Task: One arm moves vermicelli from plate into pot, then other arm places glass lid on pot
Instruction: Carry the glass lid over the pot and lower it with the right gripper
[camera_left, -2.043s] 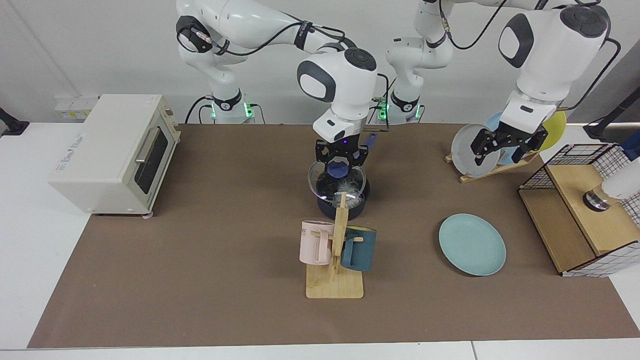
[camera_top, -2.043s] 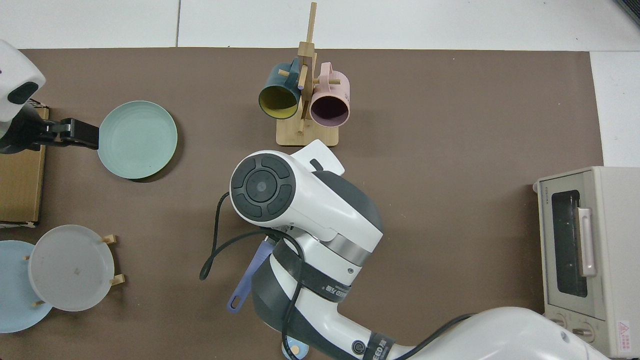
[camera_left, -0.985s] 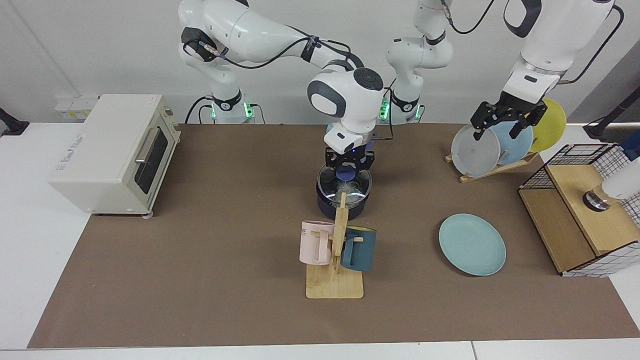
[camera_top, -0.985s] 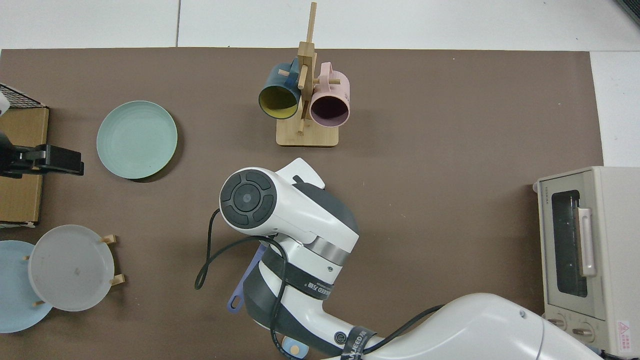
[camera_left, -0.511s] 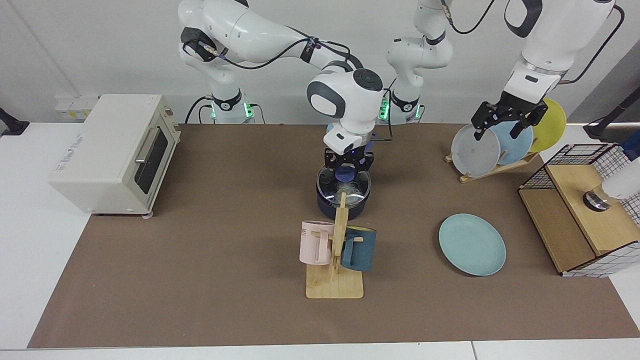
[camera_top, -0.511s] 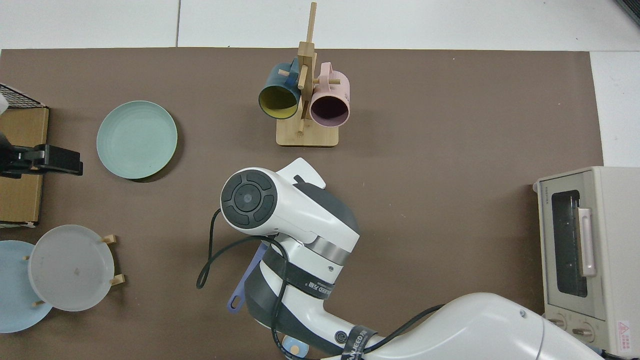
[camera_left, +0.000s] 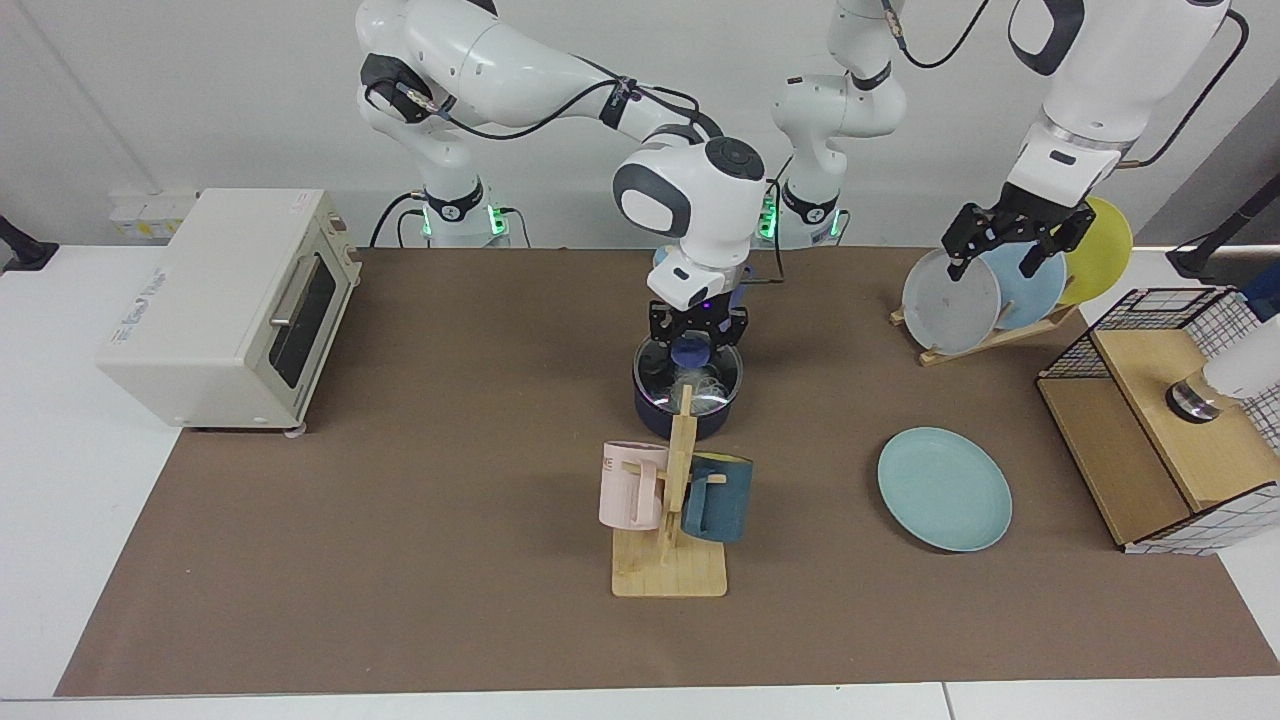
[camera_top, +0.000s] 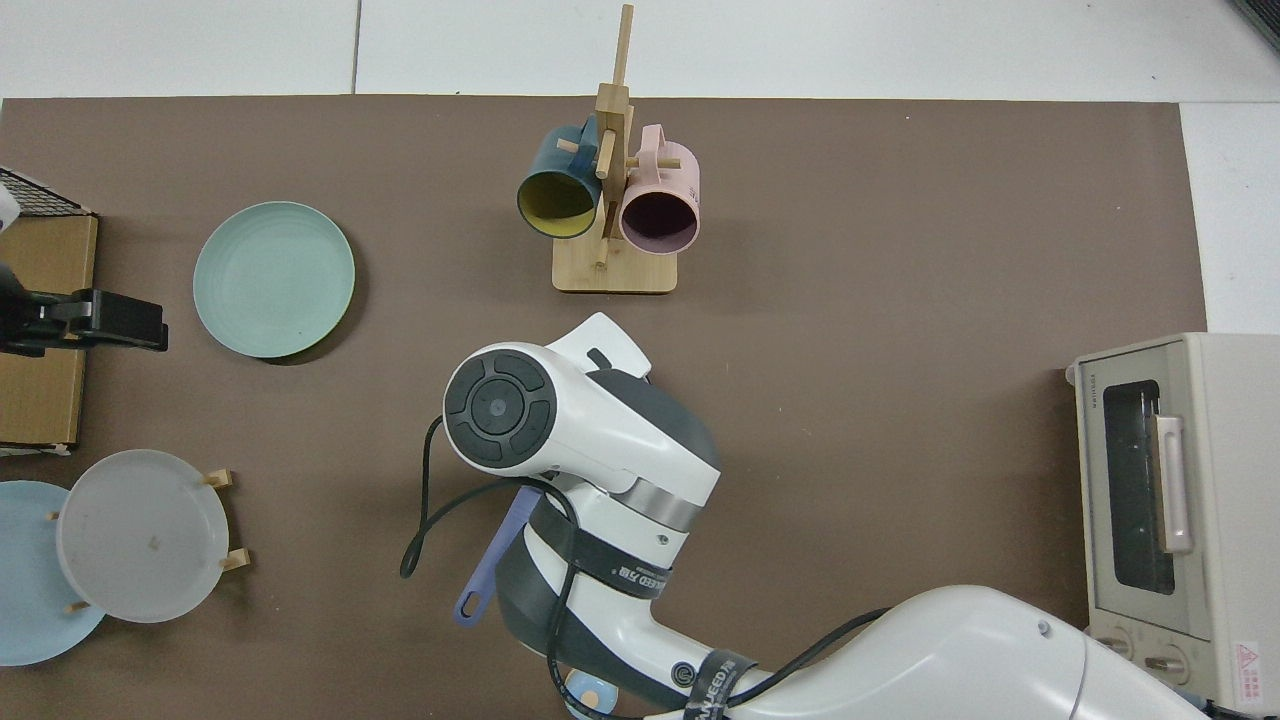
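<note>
Right gripper: we see the right gripper (camera_left: 697, 333) directly above the small dark navy pot, its fingers either side of the lid's blue knob; whether they clamp the knob or have let go, we cannot tell.
Glass lid: the round clear glass lid with a thin metal rim (camera_left: 688, 376) lies flat on the pot's rim, covering its mouth.
Vermicelli: the loose white tangle of vermicelli (camera_left: 692, 381) shows through the glass, inside the pot.
Pot: the small dark navy pot (camera_left: 660, 417) stands on the brown table mat (camera_left: 400, 520); in the top view the right arm hides its body, and only the long purple-blue handle (camera_top: 492, 562) sticks out from under the arm.
Mug rack: a wooden rack (camera_left: 672, 520) stands just in front of the pot towards the camera in the facing view, with a pink mug (camera_left: 630, 485) and a dark teal mug (camera_left: 716, 497) hung on it.
Plate: the round pale teal-green plate (camera_left: 944, 488) lies bare on the mat, well apart from the pot, on the left arm's side.
Left gripper: the left gripper (camera_left: 1008, 240) hangs raised far from the pot, in front of a wooden stand of upright grey, sky-blue and yellow plates (camera_left: 950, 305); its fingers are spread with nothing between them, and this arm waits.
Toaster oven: a cream toaster oven (camera_left: 225, 305) sits well away from the pot on the opposite side.
</note>
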